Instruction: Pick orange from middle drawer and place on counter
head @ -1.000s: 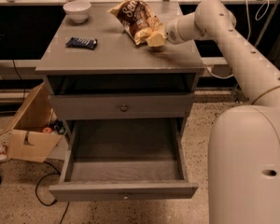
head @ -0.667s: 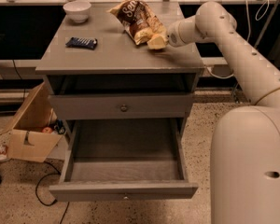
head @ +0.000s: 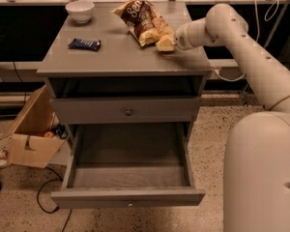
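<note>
On the flat grey counter (head: 121,57), beside a crinkled brown chip bag (head: 142,21), hovers the cream gripper (head: 166,43); what it holds, I cannot tell. The open grey wooden drawer (head: 130,175) lies empty and an orange shows on the counter at the gripper, so placing seems nearly finished.

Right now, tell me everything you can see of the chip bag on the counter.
The chip bag is crinkly, glossy-looking, brown and tan with pale lettering. It lies flat, angled, on the counter toward its back right, apart from the bowl. The tool sits at its near right corner, seemingly touching it.
</note>
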Tool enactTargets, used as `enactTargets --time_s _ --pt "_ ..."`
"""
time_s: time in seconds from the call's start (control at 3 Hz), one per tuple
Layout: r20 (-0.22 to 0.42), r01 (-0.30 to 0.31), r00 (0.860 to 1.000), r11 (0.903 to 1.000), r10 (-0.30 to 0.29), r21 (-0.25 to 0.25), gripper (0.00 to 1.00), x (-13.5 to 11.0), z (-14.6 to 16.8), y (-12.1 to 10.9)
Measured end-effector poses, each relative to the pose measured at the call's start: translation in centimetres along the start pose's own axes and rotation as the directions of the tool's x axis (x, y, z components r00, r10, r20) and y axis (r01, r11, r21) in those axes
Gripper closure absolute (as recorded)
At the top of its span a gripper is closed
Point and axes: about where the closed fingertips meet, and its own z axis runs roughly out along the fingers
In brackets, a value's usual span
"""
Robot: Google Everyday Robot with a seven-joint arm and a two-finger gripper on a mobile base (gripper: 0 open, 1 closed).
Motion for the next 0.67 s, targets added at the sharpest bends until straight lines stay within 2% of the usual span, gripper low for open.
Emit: enactTargets --time_s 0.33,0.67 --pt "0.005 0.001 1.0 1.0 -0.001 -0.008 0.07 0.08 -0.25 0.09" --pt "0.016 0.012 1.0 0.9998 -0.011 -0.013 0.0 -0.29 -0.61 0.18"
